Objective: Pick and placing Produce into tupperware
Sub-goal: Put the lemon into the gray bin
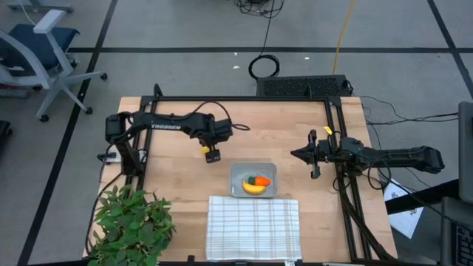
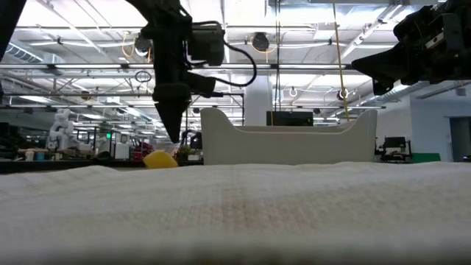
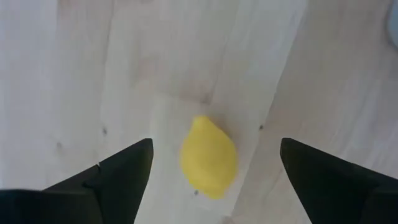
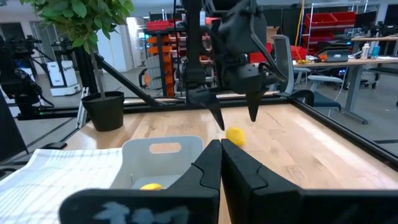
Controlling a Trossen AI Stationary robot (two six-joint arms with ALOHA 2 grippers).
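The small round yellow fruit (image 3: 208,158) lies on the bare wood, left of the tupperware (image 1: 253,179). My left gripper (image 3: 214,168) hangs open just above the fruit, pointing down, with one finger on each side and touching nothing. In the right wrist view its fingertips stand over the fruit (image 4: 235,135). The translucent grey tupperware holds the curved yellow banana (image 1: 253,188) and the orange carrot (image 1: 260,180). My right gripper (image 1: 295,154) waits shut to the right of the tupperware, level and pointing toward the table's left.
A white checked cloth (image 1: 253,225) lies along the near edge, right in front of the tupperware. A leafy green plant (image 1: 133,225) stands at the near left corner. A black frame (image 1: 244,98) runs round the table's edges. Bare wood lies between fruit and tupperware.
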